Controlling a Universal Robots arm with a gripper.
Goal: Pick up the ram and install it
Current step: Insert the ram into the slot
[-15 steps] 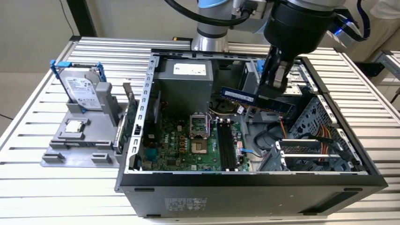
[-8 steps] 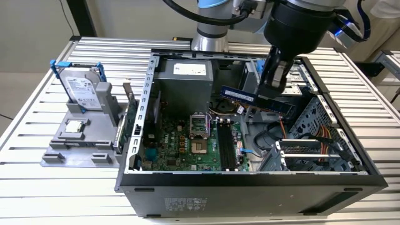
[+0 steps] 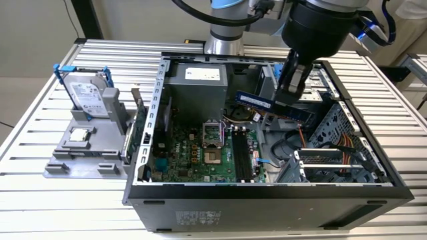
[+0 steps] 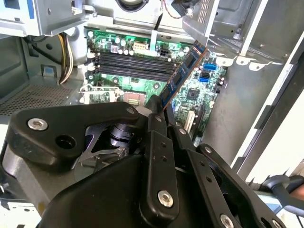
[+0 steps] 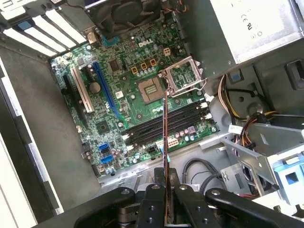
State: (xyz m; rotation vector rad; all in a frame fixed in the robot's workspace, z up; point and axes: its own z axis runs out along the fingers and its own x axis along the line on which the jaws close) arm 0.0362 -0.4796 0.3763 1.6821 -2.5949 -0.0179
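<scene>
Noted in the exterior view: my workplace is a table of ribbed, silver-grey metal slats, which run across the frame from 9 o'clock to 3 o'clock and reach its edge at 7 o'clock. Beyond the table's far edge, at 10 to 11 o'clock, I record a plain pale beige backdrop. I cannot tell if it is wall or floor, and a dark upright post stands before it at 11 o'clock. Light is bright and even, glinting off the slat ridges, and a second pale metal surface sits apart at 3 o'clock.
</scene>
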